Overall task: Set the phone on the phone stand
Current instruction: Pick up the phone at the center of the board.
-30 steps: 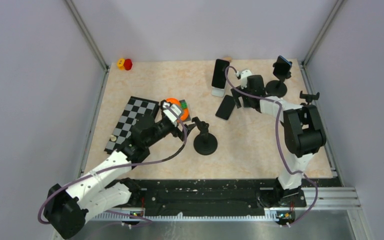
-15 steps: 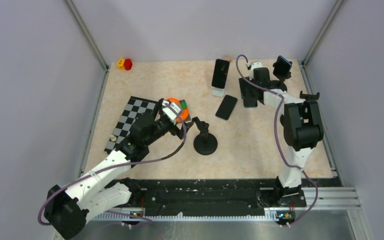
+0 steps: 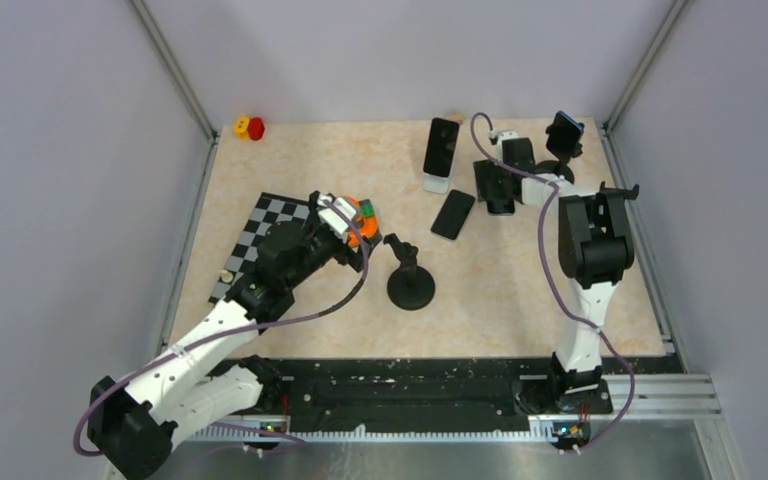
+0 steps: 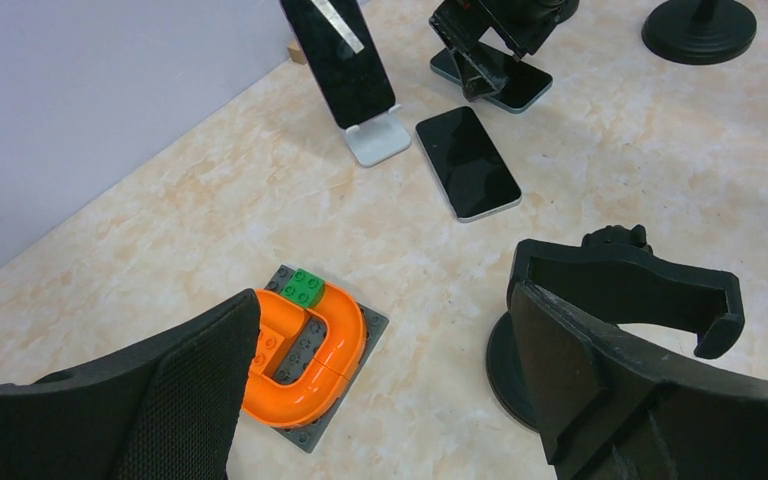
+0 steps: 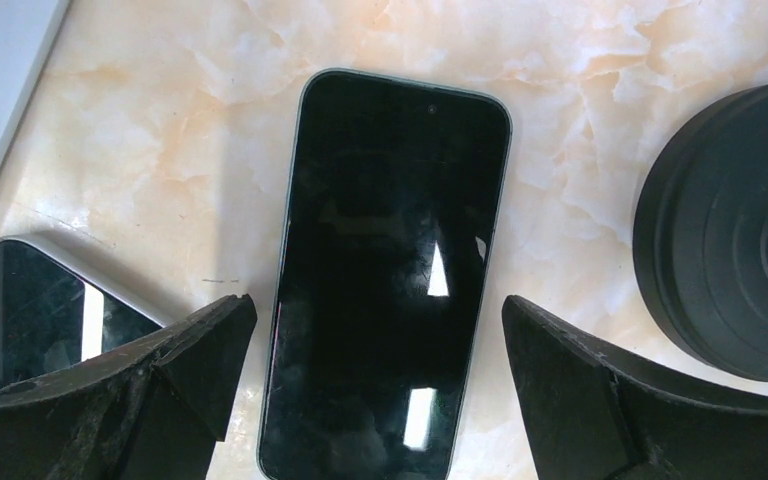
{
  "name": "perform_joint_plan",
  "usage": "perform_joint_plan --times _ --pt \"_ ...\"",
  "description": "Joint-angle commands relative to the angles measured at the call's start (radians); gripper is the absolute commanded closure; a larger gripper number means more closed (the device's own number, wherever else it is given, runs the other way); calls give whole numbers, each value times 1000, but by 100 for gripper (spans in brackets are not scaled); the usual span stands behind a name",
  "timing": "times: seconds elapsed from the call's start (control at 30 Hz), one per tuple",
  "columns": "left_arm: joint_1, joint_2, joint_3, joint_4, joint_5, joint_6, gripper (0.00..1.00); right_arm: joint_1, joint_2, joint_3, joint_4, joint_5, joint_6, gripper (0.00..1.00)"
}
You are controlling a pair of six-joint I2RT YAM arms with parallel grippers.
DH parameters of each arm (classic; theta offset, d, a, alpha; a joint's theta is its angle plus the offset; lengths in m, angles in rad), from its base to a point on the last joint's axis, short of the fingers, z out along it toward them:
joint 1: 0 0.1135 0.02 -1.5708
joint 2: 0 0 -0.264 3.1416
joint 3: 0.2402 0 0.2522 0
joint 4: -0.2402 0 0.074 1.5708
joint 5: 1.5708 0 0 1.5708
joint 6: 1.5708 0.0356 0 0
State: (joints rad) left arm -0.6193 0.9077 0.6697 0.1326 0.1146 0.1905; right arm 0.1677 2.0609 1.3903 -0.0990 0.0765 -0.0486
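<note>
Right claw (image 5: 380,340), spread wide and empty, straddles a glossy black rectangular phone (image 5: 390,250) lying flat on the tabletop (image 5: 580,60); its thin edges risk slipping free.

The phone (image 5: 385,200) between the black right gripper (image 5: 380,312) tips is gleaming glossy black, pale-rimmed; the stand base (image 5: 730,230) to their right is showing matt black. The table (image 5: 160,120) is showing peach marbling. Below the left gripper (image 4: 385,300), an arch (image 4: 310,350) is glowing orange, a brick (image 4: 307,286) green, their plate (image 4: 372,330) grey.
</note>
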Motion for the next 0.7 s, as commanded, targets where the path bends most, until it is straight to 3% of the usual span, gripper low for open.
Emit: perform_joint_plan --times 0.0,0.3,0.67 --pt "6 -23 46 0 -5 12 1 0 28 45 -15 7 21 2" --pt "13 -36 78 -34 -1 7 1 -14 58 35 -24 -34 30 4" --pt "26 -54 120 -66 -27 -3 1 -48 82 41 -51 -133 55 14"
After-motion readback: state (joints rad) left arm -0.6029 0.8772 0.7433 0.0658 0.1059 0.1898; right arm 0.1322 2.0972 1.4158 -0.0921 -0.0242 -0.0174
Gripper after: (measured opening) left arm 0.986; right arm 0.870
